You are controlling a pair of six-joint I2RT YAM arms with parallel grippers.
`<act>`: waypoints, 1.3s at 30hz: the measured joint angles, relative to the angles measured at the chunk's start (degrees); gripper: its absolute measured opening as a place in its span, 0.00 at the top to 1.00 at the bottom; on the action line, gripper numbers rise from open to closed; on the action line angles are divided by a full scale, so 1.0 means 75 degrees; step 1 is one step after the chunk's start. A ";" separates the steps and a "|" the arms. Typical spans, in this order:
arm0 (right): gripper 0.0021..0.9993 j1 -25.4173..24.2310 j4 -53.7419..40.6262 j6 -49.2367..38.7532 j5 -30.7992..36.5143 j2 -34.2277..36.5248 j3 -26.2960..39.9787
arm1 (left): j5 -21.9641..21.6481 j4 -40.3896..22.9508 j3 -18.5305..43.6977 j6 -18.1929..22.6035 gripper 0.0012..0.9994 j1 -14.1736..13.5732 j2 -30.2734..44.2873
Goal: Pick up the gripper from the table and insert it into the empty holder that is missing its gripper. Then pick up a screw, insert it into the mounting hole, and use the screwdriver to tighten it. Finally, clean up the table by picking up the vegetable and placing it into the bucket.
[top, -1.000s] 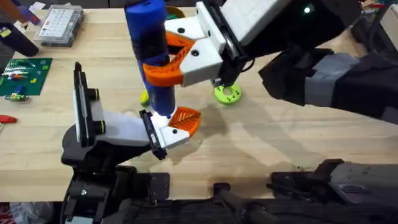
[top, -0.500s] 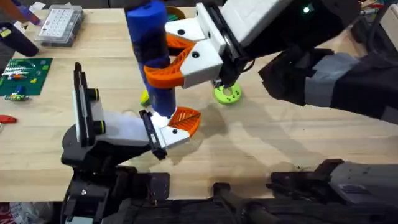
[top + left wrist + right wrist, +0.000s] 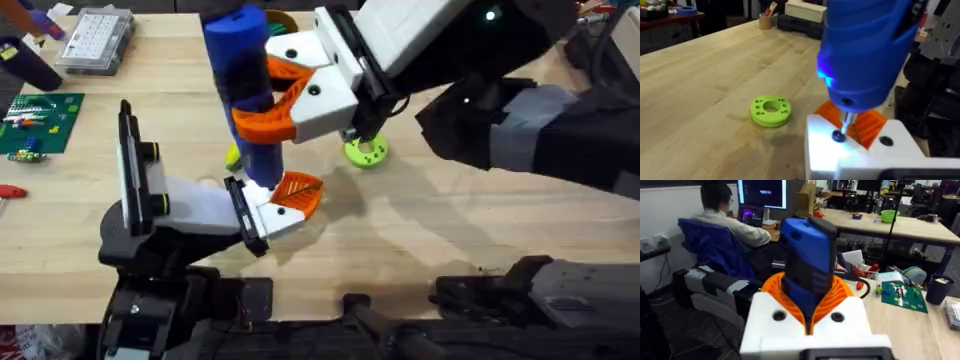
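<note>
The right arm's bulk, close under the overhead camera, covers much of the far table (image 3: 420, 230). The right gripper (image 3: 285, 95) pinches the blue screwdriver (image 3: 245, 95) between its orange pads, holding it upright. That tool's body hides most of the yellow vegetable (image 3: 232, 156), of which a sliver shows by its left side, and all but a rim of the bucket (image 3: 283, 20) behind it. The left gripper is pressed together. It is held up clear of the table. In the left wrist view the screwdriver's narrow tip (image 3: 847, 120) meets a screw (image 3: 839, 136) in the white part. A lime-green disc (image 3: 366, 151) lies nearby. Since a second ago nothing has visibly shifted.
</note>
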 joint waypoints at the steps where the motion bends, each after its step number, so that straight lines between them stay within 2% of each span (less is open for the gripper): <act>1: 0.99 0.0000 -0.0003 -0.0007 0.0000 0.0000 0.0000 | 0.0000 0.0000 0.0000 0.0000 1.00 0.0000 0.0000; 39: 0.99 0.0000 -0.0193 -0.0202 0.0000 0.0000 -0.0003 | 0.0000 0.0000 0.0000 0.0000 1.00 0.0000 0.0000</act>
